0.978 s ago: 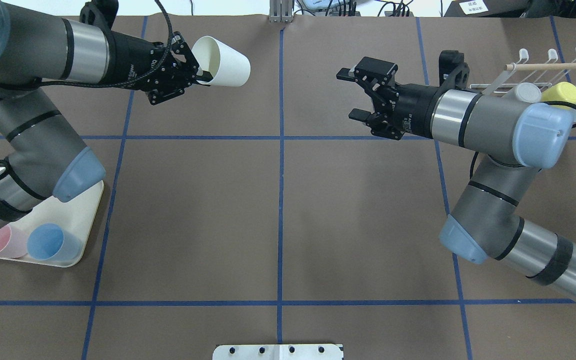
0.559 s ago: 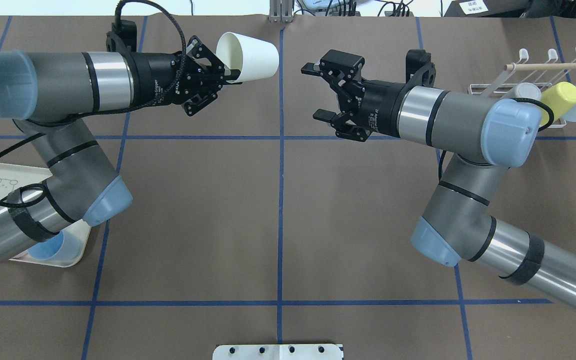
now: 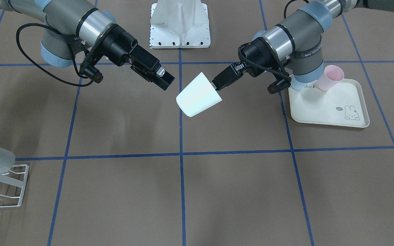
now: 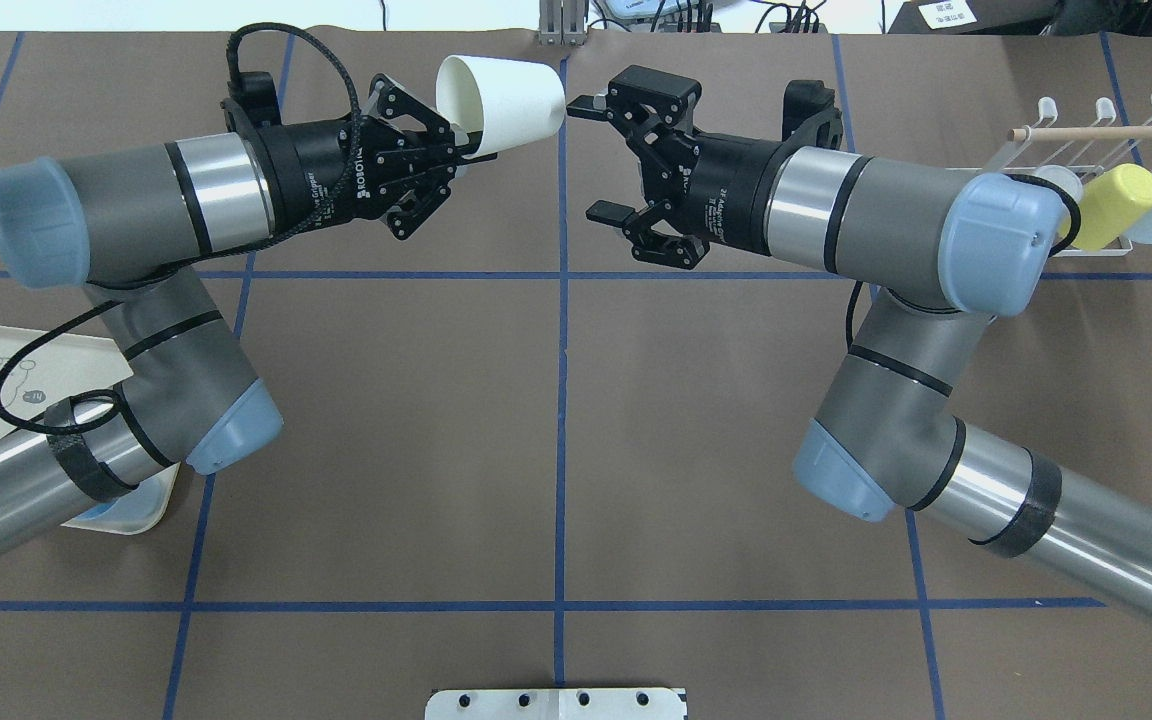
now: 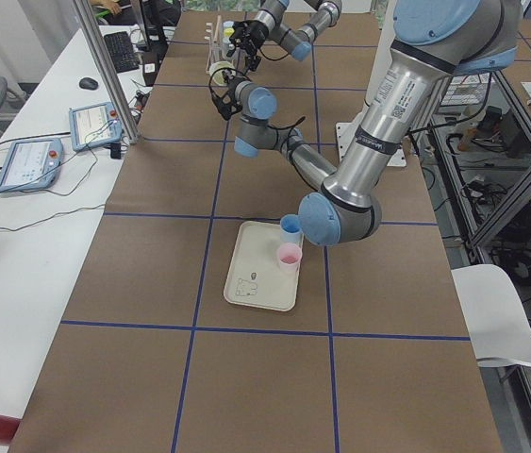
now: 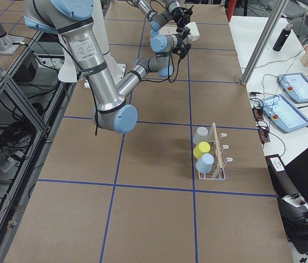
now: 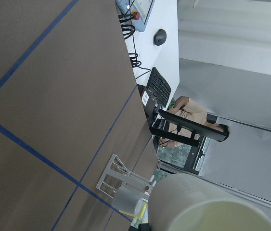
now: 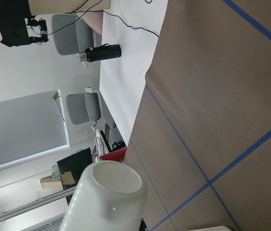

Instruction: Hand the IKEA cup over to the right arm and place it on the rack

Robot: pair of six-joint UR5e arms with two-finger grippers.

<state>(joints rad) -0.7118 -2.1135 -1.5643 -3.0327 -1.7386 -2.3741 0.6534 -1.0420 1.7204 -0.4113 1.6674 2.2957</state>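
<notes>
My left gripper [image 4: 461,148] is shut on the rim of the white IKEA cup [image 4: 508,98], holding it on its side in the air over the table's far middle, base toward the right arm. The same cup [image 3: 198,97] shows in the front view, with the left gripper [image 3: 217,83] at its rim. My right gripper [image 4: 596,157] faces the cup with jaws open, its upper finger just beside the base. The right wrist view shows the cup's base [image 8: 109,197] close ahead. The rack [image 4: 1096,130] stands far right behind the right arm.
The rack [image 3: 5,180] carries a grey, a yellow [image 4: 1119,203] and a pale blue cup. A cream rabbit-print tray [image 3: 327,109] with a pink cup [image 3: 332,78] sits under the left arm. The robot's white base plate [image 3: 180,20] is at the near edge.
Both arms swung toward the table's middle. The left gripper carried the cup rightward, the open right gripper came leftward, and the gap between cup base and right fingers has nearly closed.
</notes>
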